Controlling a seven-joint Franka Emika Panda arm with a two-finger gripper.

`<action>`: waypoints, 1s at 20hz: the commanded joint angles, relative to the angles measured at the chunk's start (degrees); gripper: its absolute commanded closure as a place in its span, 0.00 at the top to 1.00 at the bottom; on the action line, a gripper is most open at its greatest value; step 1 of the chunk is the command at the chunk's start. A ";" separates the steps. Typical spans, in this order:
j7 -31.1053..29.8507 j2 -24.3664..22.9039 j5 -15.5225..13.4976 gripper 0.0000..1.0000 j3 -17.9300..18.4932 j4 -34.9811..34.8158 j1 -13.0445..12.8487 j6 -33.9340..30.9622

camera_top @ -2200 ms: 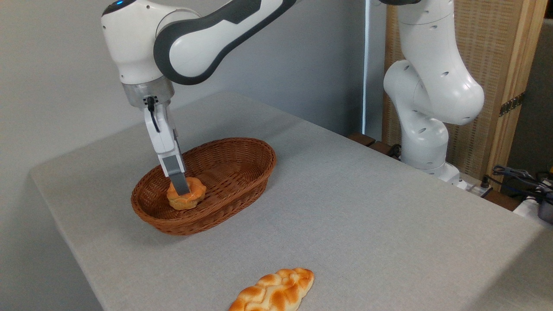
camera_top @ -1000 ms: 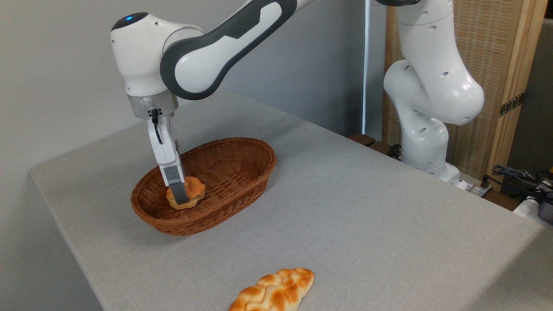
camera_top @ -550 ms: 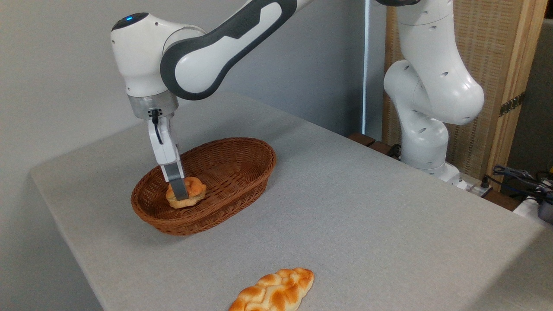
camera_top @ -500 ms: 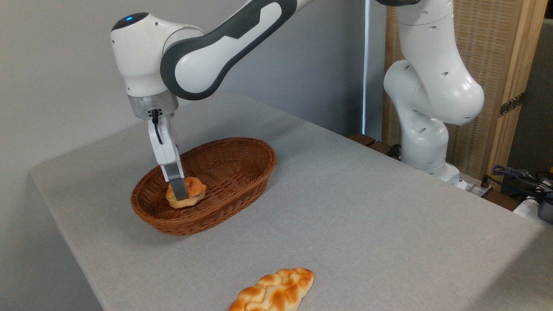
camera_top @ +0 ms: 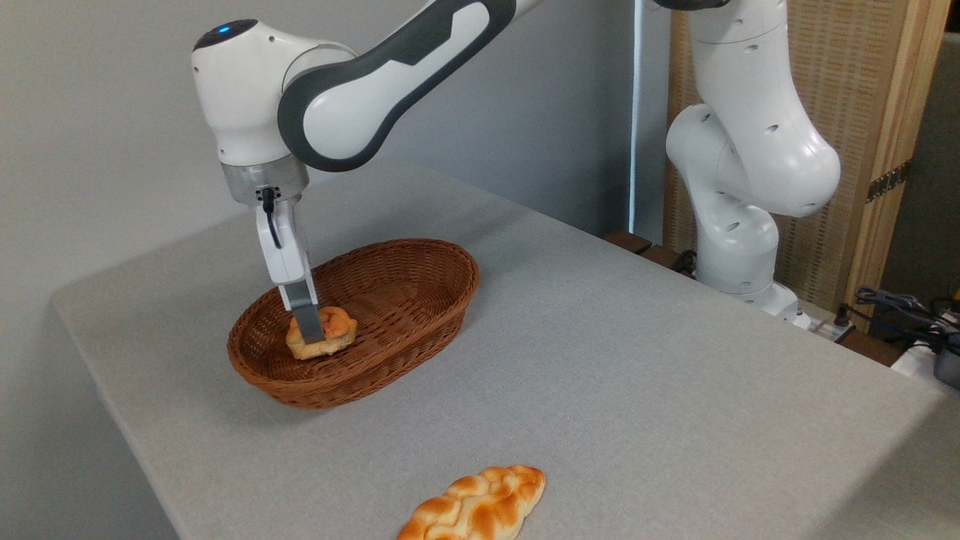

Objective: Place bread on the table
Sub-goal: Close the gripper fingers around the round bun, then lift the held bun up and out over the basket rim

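The bread (camera_top: 330,334), a small golden-orange bun, is inside the brown wicker basket (camera_top: 420,300), near its left end. My gripper (camera_top: 312,334) comes straight down from above and is shut on the bread, with one grey finger (camera_top: 306,319) across its front. The bun looks slightly tilted, still down at the basket floor. The far finger is hidden behind the bread. The table (camera_top: 600,360) is a light grey surface under the basket.
A long braided loaf (camera_top: 476,506) lies near the table's front edge. The arm's white base (camera_top: 739,225) stands at the back right, with cables (camera_top: 900,307) beside it. The table's left edge runs close to the basket.
The gripper has come down and closed on the bread, with the bun still in about the same place inside the basket.
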 commanded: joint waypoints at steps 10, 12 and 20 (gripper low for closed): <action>-1.30 -3.27 -0.41 0.31 0.80 0.05 0.43 -1.29; -1.39 -4.14 -0.49 0.31 0.89 0.05 0.52 -2.44; -3.33 -10.91 -0.40 0.32 5.36 -0.04 0.87 -12.89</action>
